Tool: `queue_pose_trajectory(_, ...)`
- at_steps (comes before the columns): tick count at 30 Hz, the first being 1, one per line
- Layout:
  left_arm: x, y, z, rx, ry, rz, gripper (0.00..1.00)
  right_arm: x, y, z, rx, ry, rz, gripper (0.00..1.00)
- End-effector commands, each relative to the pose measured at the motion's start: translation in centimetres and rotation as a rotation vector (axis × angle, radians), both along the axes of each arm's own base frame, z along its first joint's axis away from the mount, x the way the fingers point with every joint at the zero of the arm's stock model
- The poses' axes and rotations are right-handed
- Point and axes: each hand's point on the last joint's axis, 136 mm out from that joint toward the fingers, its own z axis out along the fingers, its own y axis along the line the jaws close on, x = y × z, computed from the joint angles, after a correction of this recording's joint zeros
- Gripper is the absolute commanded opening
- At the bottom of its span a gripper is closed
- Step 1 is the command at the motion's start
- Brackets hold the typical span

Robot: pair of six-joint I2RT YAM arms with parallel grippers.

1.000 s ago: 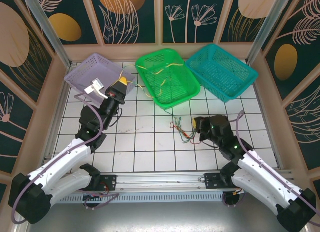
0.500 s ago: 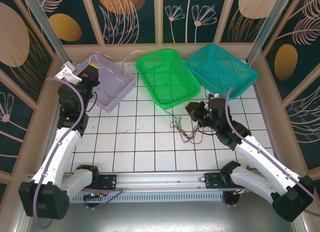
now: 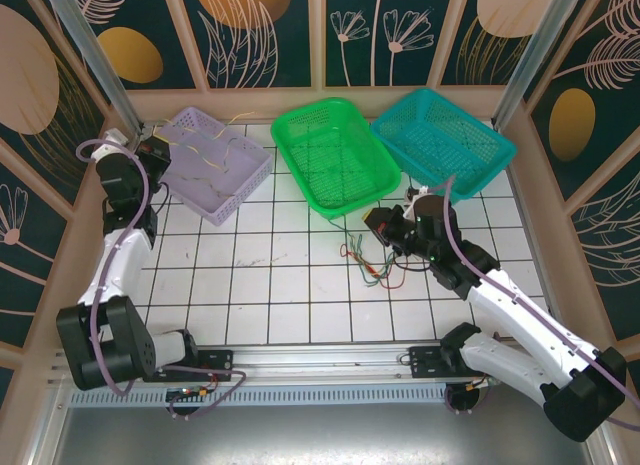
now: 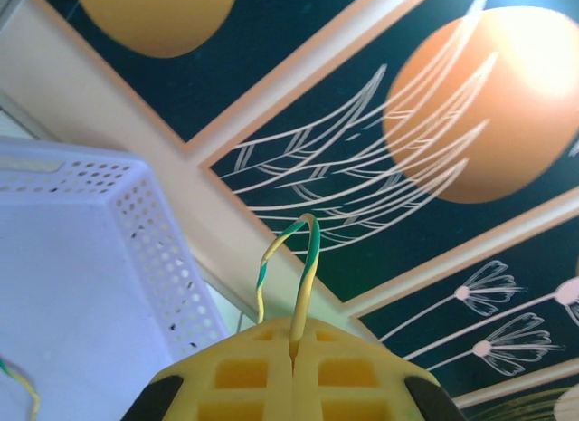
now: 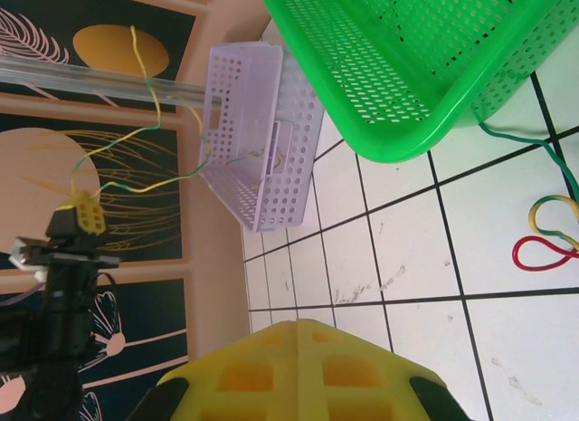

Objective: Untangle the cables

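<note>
My left gripper (image 3: 155,149) is raised beside the left corner of the lilac basket (image 3: 205,197), shut on a yellow-green cable (image 4: 310,258). That cable loops out of the yellow jaws and trails across the basket (image 5: 154,184). The remaining cables (image 3: 370,265), red, green and yellow, lie in a loose tangle on the white tiles below the green basket (image 3: 375,185). Red and yellow loops (image 5: 547,240) show beside that basket. My right gripper (image 3: 373,225) hovers just above and right of the tangle, shut with nothing between its yellow fingers (image 5: 271,349).
A teal basket (image 3: 480,180) stands at the back right, next to the green one. Patterned walls close in the back and both sides. The left arm (image 3: 115,255) stands tall near the left wall. A metal rail (image 3: 320,360) runs along the near edge.
The left arm swung down and left from the middle to the lilac basket's far corner, pulling the yellow-green cable out of the green basket. The right gripper lifted off the tangle and shifted left.
</note>
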Motion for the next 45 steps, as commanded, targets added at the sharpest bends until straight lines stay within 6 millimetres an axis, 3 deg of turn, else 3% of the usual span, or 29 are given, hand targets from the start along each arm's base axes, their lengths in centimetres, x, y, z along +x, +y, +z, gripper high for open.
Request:
queue_pose_trajectory(1, 1.5, 0.6, -0.8, -0.014, 0.0, -0.038, 0.12, 0.2, 0.4, 0.1, -0.003, -0.024, 0.028, 0.01)
queue_pose_trajectory(3, 2.7, 0.9, -3.2, -0.01, 0.074, -0.057, 0.4, 0.3, 0.5, -0.1, -0.005, -0.018, 0.031, 0.01)
queue_pose_trajectory(5, 3.6, 1.1, -4.7, 0.015, 0.134, -0.069, 0.54, 0.4, 0.6, 0.0, -0.002, -0.02, 0.036, 0.01)
queue_pose_trajectory(8, 3.4, 1.0, -5.2, 0.033, 0.167, -0.079, 0.63, 0.5, 0.7, 0.0, -0.003, -0.025, 0.041, 0.01)
queue_pose_trajectory(9, 3.5, 1.1, -3.6, 0.047, 0.145, -0.072, 0.64, 0.5, 0.7, 0.1, -0.005, -0.027, 0.042, 0.01)
queue_pose_trajectory(13, 1.7, 0.9, -0.9, 0.069, 0.141, -0.052, 0.64, 0.6, 0.1, -0.3, -0.044, -0.03, 0.025, 0.01)
queue_pose_trajectory(15, 0.7, -0.7, 0.5, 0.085, 0.145, -0.075, 0.64, 0.7, -0.7, -0.9, -0.08, -0.013, -0.001, 0.01)
queue_pose_trajectory(17, -0.4, -3.6, 2.1, 0.106, 0.134, -0.125, 0.64, 0.7, -2.2, -2.5, -0.141, 0.039, -0.052, 0.01)
queue_pose_trajectory(21, -3.9, -12.0, 2.5, 0.066, 0.124, -0.274, 0.63, 0.2, -6.7, -6.6, -0.278, 0.188, -0.202, 0.07)
queue_pose_trajectory(25, -8.7, -21.0, -1.5, 0.024, 0.177, -0.432, 0.63, -0.6, -10.6, -9.7, -0.366, 0.29, -0.296, 0.19)
queue_pose_trajectory(27, -11.0, -24.9, -4.3, 0.01, 0.23, -0.499, 0.63, -0.7, -11.3, -10.9, -0.364, 0.31, -0.297, 0.24)
queue_pose_trajectory(31, -14.9, -32.8, -8.9, 0.007, 0.263, -0.672, 0.59, -0.4, -10.1, -13.4, -0.272, 0.345, -0.217, 0.23)
queue_pose_trajectory(34, -16.5, -37.5, -11.6, 0.083, 0.254, -0.805, 0.56, -0.2, -8.8, -14.7, -0.247, 0.38, -0.152, 0.21)
queue_pose_trajectory(36, -16.7, -39.3, -13.9, 0.131, 0.267, -0.857, 0.55, 0.0, -8.5, -15.1, -0.254, 0.397, -0.133, 0.21)
queue_pose_trajectory(39, -16.1, -39.6, -17.0, 0.15, 0.312, -0.84, 0.55, 0.8, -7.7, -14.8, -0.244, 0.378, -0.103, 0.25)
queue_pose_trajectory(42, -15.7, -39.5, -18.0, 0.09, 0.338, -0.803, 0.54, 1.7, -5.8, -14.0, -0.225, 0.334, -0.055, 0.36)
queue_pose_trajectory(45, -15.9, -39.3, -18.7, 0.043, 0.355, -0.783, 0.46, 2.4, -2.7, -13.4, -0.239, 0.315, -0.003, 0.39)
